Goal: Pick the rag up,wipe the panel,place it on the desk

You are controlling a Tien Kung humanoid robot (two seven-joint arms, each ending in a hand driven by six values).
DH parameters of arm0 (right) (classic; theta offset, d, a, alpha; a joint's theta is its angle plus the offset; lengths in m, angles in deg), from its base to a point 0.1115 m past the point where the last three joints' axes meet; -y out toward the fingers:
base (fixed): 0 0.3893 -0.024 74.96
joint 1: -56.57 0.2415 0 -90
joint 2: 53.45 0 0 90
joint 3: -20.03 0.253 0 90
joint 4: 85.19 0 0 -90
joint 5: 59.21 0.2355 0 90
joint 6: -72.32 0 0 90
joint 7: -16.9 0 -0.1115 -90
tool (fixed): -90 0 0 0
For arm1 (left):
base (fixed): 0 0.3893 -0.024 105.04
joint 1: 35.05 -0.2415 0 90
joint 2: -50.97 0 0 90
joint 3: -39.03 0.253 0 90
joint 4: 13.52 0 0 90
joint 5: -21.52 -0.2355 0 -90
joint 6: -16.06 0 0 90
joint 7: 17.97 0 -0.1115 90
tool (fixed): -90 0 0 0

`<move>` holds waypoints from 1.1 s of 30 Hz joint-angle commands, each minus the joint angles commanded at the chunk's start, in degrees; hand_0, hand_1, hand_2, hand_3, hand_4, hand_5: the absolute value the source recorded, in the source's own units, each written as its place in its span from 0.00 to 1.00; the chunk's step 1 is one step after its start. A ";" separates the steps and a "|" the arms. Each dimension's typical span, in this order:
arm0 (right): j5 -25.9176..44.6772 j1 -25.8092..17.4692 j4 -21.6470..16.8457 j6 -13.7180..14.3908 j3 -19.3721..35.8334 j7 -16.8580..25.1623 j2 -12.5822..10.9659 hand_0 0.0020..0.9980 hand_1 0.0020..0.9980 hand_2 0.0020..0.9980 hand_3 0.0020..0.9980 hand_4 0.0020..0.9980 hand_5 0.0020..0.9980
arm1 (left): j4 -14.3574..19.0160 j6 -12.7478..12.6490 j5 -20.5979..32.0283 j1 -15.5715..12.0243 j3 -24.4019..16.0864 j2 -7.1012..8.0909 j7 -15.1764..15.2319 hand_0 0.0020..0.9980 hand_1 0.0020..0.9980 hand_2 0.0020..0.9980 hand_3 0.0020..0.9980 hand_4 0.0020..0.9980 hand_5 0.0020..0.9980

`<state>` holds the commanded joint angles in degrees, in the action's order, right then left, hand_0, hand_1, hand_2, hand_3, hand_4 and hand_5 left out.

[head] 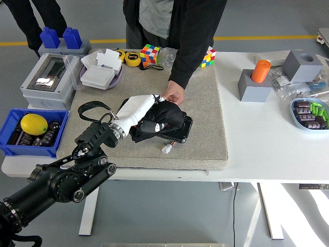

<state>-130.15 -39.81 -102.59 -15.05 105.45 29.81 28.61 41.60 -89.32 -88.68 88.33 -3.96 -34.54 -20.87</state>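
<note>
A black rag [167,119] lies bunched on top of a dark panel [183,131] in the middle of the grey mat [205,113]. My left hand [150,114], white with dark fingertips, presses on the rag with its fingers curled into the cloth. The panel's right edge and a white connector [167,148] at its front show beyond the rag. A person's hand [172,94] rests on the far edge of the panel, holding it down.
A grey junction box [47,80] and a blue bin [28,129] with a lemon stand at the left. Cubes [150,53], a white box and tape lie at the back. An orange cylinder in a grey block [257,82] and a parts tray [309,113] are at the right.
</note>
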 joint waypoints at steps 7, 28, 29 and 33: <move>-0.07 -0.05 -0.01 -0.01 0.08 -0.01 0.05 0.59 0.60 0.52 0.52 0.87 0.34 | -2.83 -0.16 -1.10 -0.53 -5.44 0.75 0.59 0.24 0.34 0.43 0.56 0.72 0.00; -0.09 -0.06 -0.08 -0.04 0.20 0.01 0.11 0.59 0.60 0.52 0.52 0.87 0.34 | -7.31 -1.49 -5.18 -2.65 -21.88 2.55 1.97 0.24 0.34 0.43 0.56 0.72 0.00; -0.09 -0.05 -0.08 -0.05 0.19 0.01 0.12 0.59 0.60 0.52 0.52 0.87 0.34 | -7.62 -1.50 -5.39 -2.74 -22.28 2.63 1.94 0.24 0.34 0.43 0.56 0.72 0.00; -0.11 -0.10 -0.08 -0.07 0.15 0.01 0.12 0.59 0.60 0.52 0.52 0.87 0.34 | -8.46 -1.56 -5.60 -3.59 -23.91 2.89 1.95 0.24 0.34 0.43 0.56 0.72 0.00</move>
<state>-130.26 -39.91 -102.67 -15.11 105.60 29.83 28.73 33.13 -90.89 -94.28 84.75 -27.87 -31.65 -18.92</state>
